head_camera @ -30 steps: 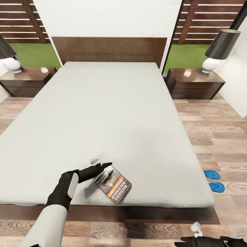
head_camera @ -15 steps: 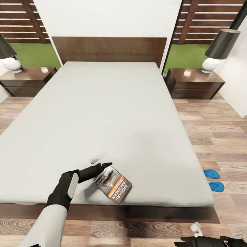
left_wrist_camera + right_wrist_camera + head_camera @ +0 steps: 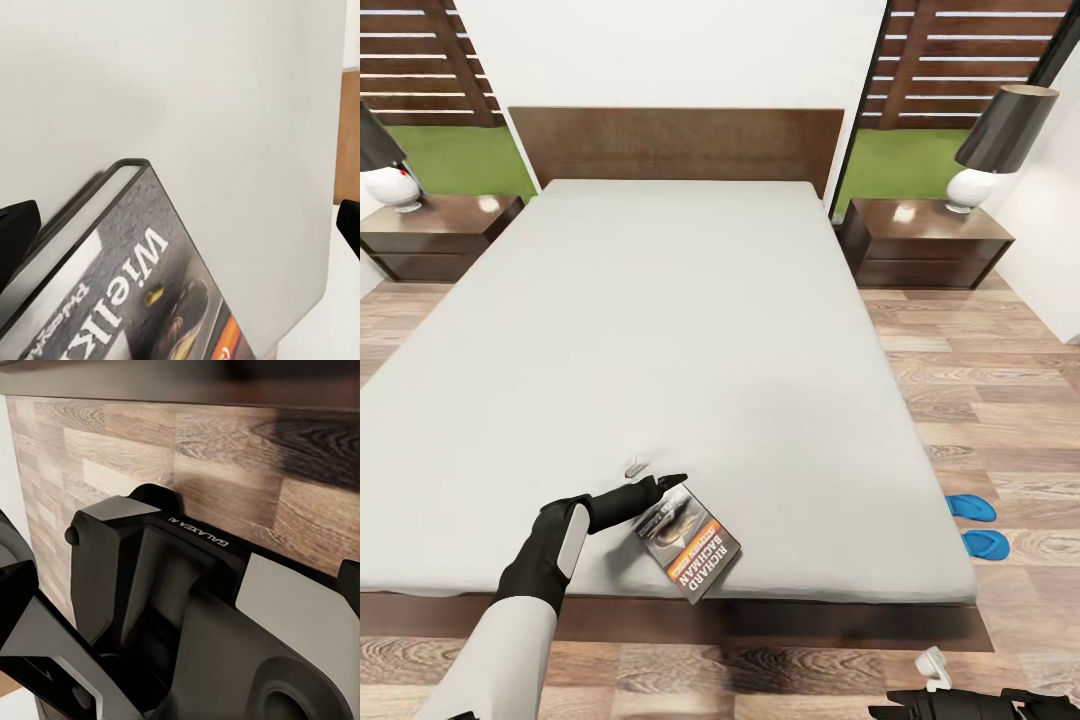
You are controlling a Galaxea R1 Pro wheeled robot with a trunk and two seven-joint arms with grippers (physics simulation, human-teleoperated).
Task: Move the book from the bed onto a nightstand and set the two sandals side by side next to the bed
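Observation:
The book (image 3: 689, 545), dark grey with an orange band, lies on the pale mattress of the bed (image 3: 660, 330) near its foot edge. My left gripper (image 3: 671, 489) is at the book's far corner. In the left wrist view the book (image 3: 142, 292) lies between its two black fingertips (image 3: 16, 236), which stand wide apart, so it is open. Two blue sandals (image 3: 970, 507) (image 3: 985, 545) lie close together on the floor to the right of the bed's foot. A nightstand (image 3: 925, 240) stands right of the headboard and another (image 3: 440, 232) on the left. My right gripper (image 3: 970, 705) hangs low over the floor, open.
Each nightstand carries a lamp (image 3: 985, 160) (image 3: 385, 170) with a dark shade, leaving part of its top bare. Wood-plank floor (image 3: 1000, 400) runs along the bed's right side. The right wrist view shows part of the robot's own body (image 3: 187, 607) against the floor.
The whole picture has shifted slightly to the left, so the camera has moved. My left gripper holds the same pose at the book's corner, and the book has barely moved.

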